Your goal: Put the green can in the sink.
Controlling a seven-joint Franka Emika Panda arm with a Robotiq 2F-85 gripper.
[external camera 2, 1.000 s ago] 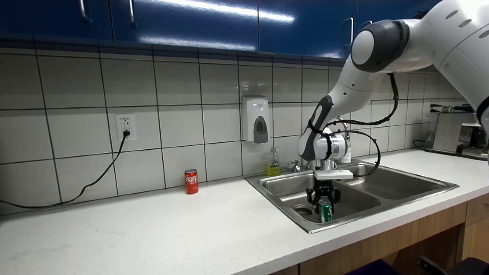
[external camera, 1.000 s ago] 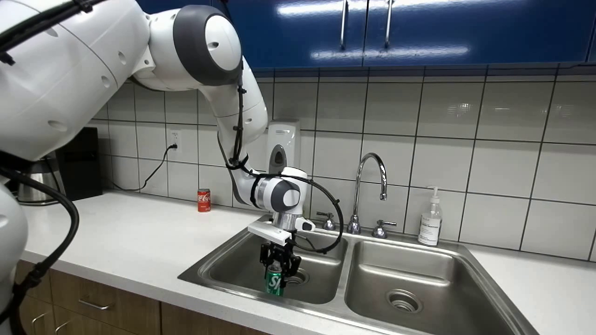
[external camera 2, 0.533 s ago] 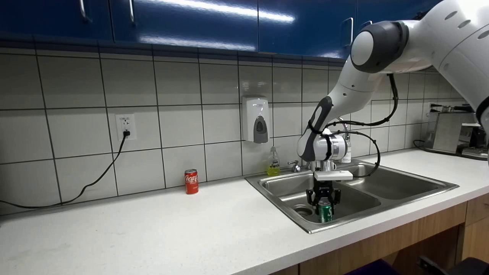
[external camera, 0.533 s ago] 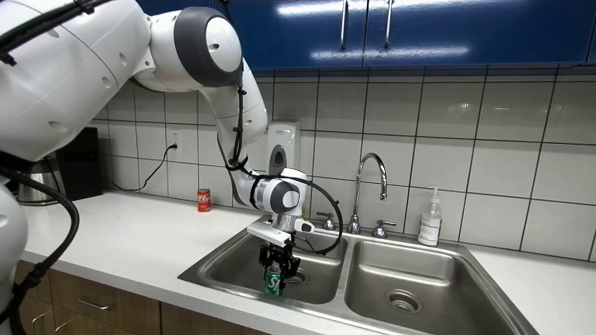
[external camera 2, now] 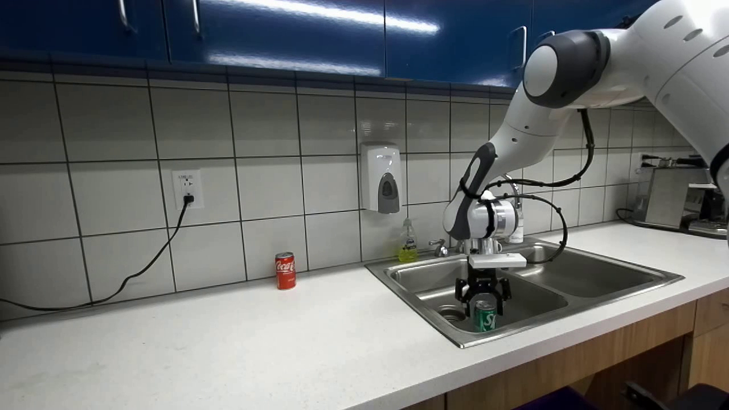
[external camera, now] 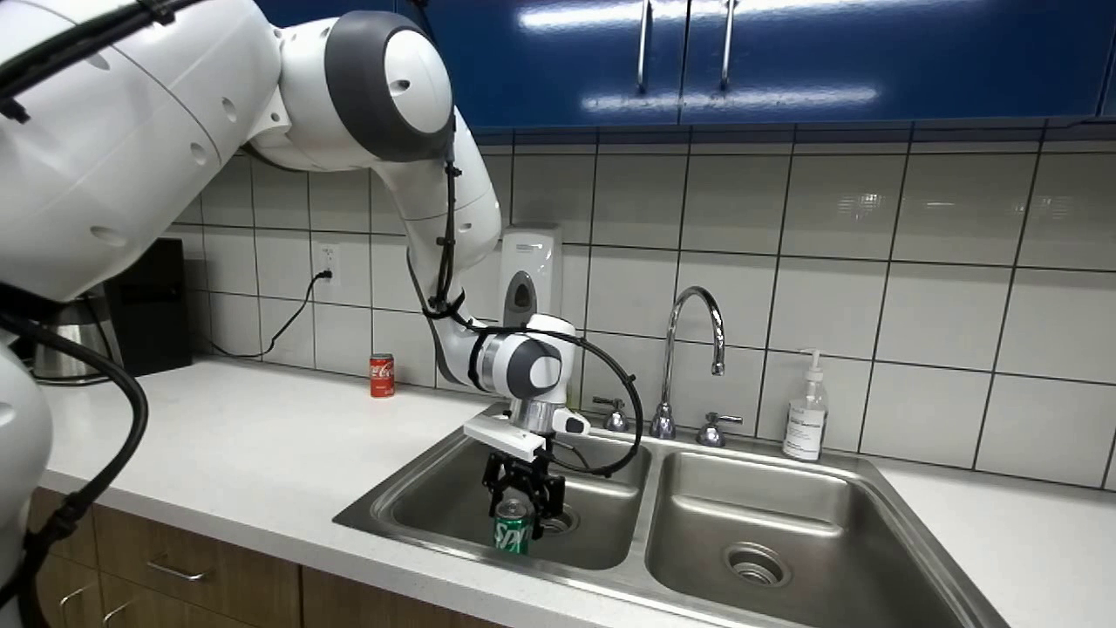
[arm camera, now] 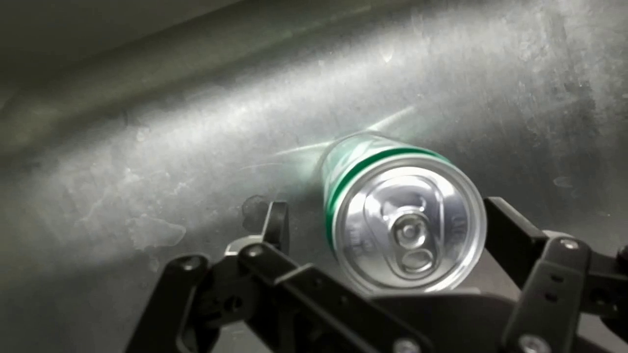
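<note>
Green can (external camera: 511, 534) stood in the sink (external camera: 645, 516), lower centre of frame.
The gripper (arm camera: 386, 214) straddled it, fingers (arm camera: 277, 224) wide, a gap on its left in wrist view.

A white counter (external camera 2: 228, 341) runs along a pale, dark-lined tile wall (external camera: 872, 209); over the counter hang glossy blue cabinets (external camera: 785, 52) with upright metal handles (external camera: 643, 48), long streaks of light (external camera: 785, 98) shining across their fronts; under the counter's edge sit wood drawers (external camera: 196, 545); on the wall above the counter is a white outlet (external camera 2: 187, 185).
</note>
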